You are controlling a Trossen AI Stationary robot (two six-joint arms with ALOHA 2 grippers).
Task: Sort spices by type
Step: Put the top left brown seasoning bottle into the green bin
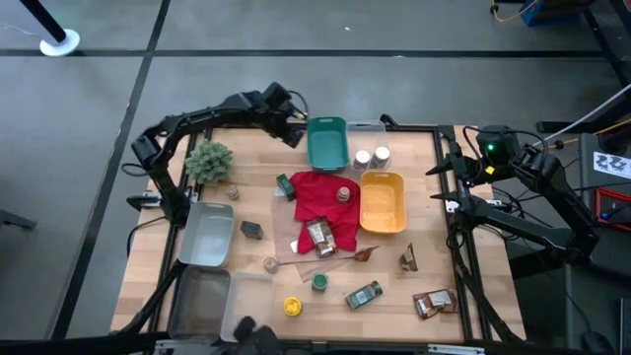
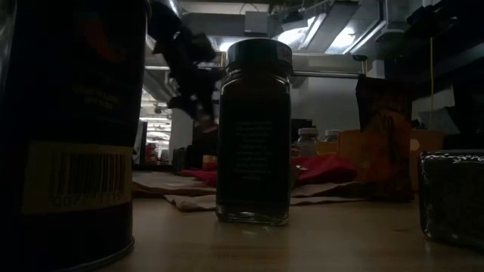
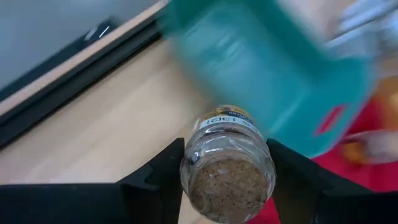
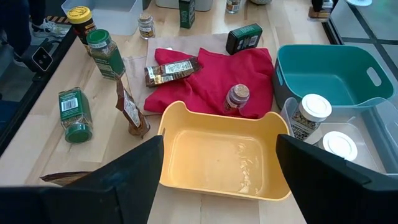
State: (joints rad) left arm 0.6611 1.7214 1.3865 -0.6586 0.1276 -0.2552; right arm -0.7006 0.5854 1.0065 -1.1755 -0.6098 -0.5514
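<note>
- Step in hand: transport. The left pincer (image 3: 227,180) is clamped on a spice jar (image 3: 229,165), 1 finger on each side of the glass, and hangs just beside the teal bin (image 1: 326,144) at the far side of the desk (image 1: 424,266).
- Held item: the jar has clear glass, brown ground contents and a printed label. Its lid is not visible in the left wrist view.
- Right pincer (image 4: 217,177): fingers spread wide, gripping nothing, waiting beside the yellow bin (image 4: 221,155), which looks empty.
- Sorted so far, judged from the layout: 2 white-lidded jars (image 4: 309,115) stand in the clear bin (image 1: 370,133) beside the teal bin. Most spices remain loose: a small jar (image 4: 237,98) and a foil packet (image 4: 171,70) on the red cloth (image 4: 208,78), 2 green-lidded jars (image 4: 102,53), a yellow-lidded jar (image 1: 292,307) and dark tins (image 1: 251,230).
- Next move, as a judgement: carry the jar over the teal bin's open mouth, lower it inside, then spread the fingers.
- Caution: clear the bin's rim first; a tilted jar may tip on release.
</note>
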